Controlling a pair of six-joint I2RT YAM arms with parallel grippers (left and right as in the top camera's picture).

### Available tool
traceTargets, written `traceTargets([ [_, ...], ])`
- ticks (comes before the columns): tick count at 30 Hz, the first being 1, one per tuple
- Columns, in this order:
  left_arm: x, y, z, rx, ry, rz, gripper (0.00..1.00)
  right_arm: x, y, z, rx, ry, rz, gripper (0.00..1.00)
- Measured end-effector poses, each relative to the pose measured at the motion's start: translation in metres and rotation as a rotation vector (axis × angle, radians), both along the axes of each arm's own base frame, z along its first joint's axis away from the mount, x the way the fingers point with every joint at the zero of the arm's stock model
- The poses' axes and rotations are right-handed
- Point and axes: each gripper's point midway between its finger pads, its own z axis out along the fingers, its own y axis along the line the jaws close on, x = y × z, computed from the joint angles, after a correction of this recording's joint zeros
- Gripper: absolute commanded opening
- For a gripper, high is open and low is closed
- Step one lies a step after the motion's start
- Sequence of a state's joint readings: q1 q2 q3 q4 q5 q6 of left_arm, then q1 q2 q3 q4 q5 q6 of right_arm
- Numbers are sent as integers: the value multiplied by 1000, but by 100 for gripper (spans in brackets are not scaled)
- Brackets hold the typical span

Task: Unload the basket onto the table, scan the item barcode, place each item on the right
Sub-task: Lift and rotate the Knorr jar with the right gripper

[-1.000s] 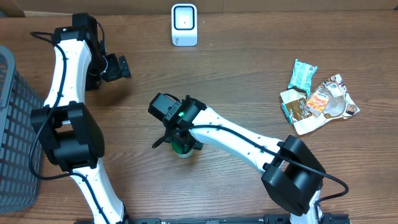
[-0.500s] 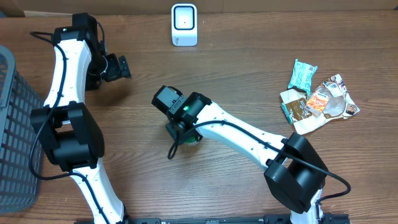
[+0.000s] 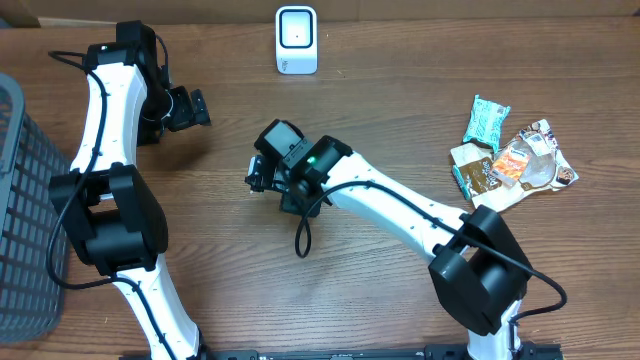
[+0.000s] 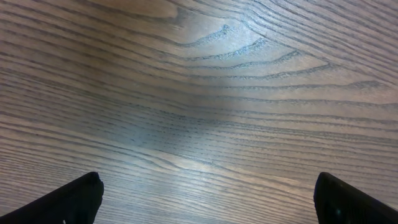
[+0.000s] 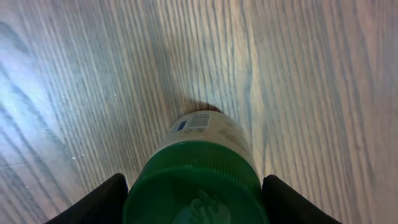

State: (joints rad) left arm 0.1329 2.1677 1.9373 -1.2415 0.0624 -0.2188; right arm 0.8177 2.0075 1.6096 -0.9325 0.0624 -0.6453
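Gripping a white-bodied bottle with a green ribbed cap (image 5: pixel 194 186) by the cap's sides, the right hand (image 5: pixel 194 202) sits left of centre in the overhead frame. The bottle's long axis runs from cap at the wrist camera to base toward the brown wood-grain desk (image 5: pixel 323 74), barcode label (image 5: pixel 198 120) facing up. At upper left, the left hand (image 4: pixel 208 202) gapes wide over the desk.

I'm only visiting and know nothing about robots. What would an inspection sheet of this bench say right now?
Surface: wooden table, no spills seen.
Job's things: green-capped bottle in the right arm's grip; white scanner at the far edge.
Clutter: snack packets heaped on the right.
Grippers: left gripper open and empty; right gripper shut on the bottle.
Cables: black cable looping below the right arm.
Surroundings: dark mesh basket at the left edge.
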Motion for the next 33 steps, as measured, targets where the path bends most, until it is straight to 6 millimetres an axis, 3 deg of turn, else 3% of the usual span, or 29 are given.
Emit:
traceTargets([
  [1,0,0,0,0,0,0,100,1,0,0,15,12,-1,88],
  [5,0,0,0,0,0,0,99,8,-4,2,63,51,-72,100],
  [8,0,0,0,0,0,0,99,17,-7,9,104,66,-164,100],
  [14,0,0,0,0,0,0,99,50,2,45,280,68,-465,100],
  [19,0,0,0,0,0,0,100,55,-2,46,358,146,-755,100],
  [21,0,0,0,0,0,0,100,54,-3,41,382,190,-894,100],
  [25,0,0,0,0,0,0,99,44,-10,10,337,279,-1115,100],
  [29,0,0,0,0,0,0,100,22,-18,-18,220,332,-1191,98],
  [33,0,0,0,0,0,0,100,9,-22,-23,166,350,-1211,86],
])
